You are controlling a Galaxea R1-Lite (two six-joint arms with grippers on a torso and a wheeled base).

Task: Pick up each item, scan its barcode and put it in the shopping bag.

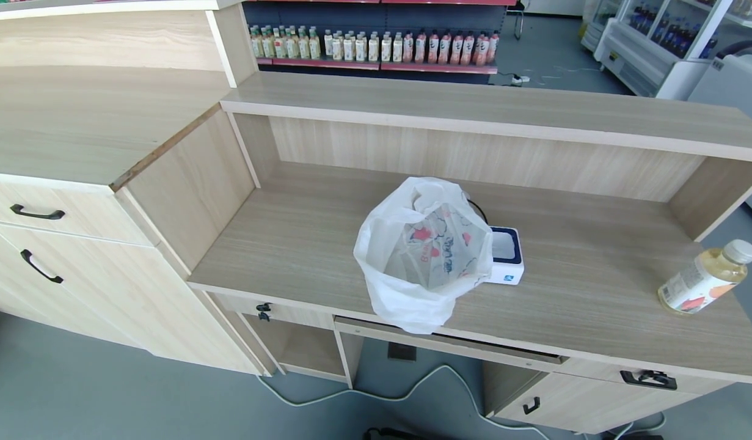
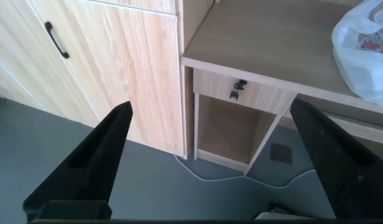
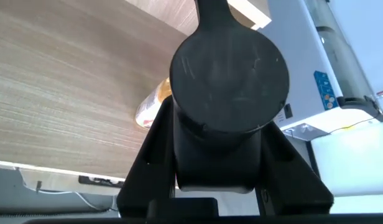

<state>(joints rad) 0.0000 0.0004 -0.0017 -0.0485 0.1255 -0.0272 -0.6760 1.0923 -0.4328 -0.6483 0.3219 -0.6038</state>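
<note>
Pale wood worktop in a shop, seen from the head view, with a raised ledge along its back. Near the middle, close to the front edge, sits a white plastic bag, its mouth open upward; red and blue print shows on its inner side. Touching the bag on its right is a small white scanner with a dark blue top frame. Well apart from both, near the right end of the worktop, is a bottle of pale yellow drink with a white cap and a printed label; its cap points up and to the right, and I cannot tell whether it stands or leans. To the left of the worktop stands a taller wooden cabinet with black handles. A pale cable snakes over the grey floor below. Far behind, a shelf carries rows of drink bottles. In the left wrist view the left hand is spread wide and holds nothing; it hangs well above worktop height, in front of the cabinet and the left end of the worktop, where a small lock sits under the edge. In the right wrist view the right hand shows as a black rounded mass above the worktop, the bottle partly hidden behind it; this hand is partly closed, most likely on something.
</note>
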